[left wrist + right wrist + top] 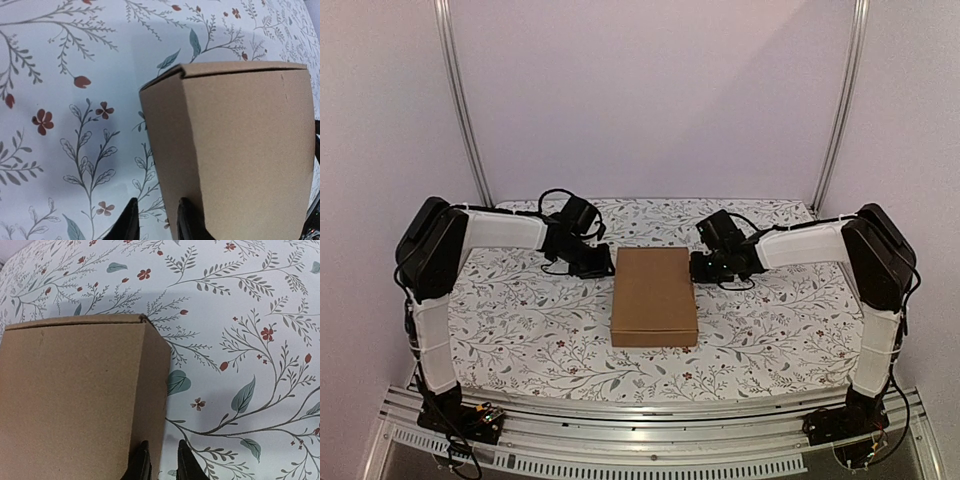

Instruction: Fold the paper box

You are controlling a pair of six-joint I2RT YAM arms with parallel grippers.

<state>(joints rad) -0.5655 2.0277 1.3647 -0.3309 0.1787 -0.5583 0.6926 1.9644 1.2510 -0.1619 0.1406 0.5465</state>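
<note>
Left gripper [157,222] and right gripper [163,462] each have fingers slightly parted and hold nothing. They flank the far corners of the plain brown cardboard paper box [655,295], which sits closed mid-table on the white floral-printed tablecloth [520,310]. Folding looks finished. A gentle press on the lid seam seems wise, then a sideways retreat over open cloth.

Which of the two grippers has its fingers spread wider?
The left gripper: its fingertips stand somewhat further apart than those of the right gripper. Both are empty, beside the paper box.
</note>
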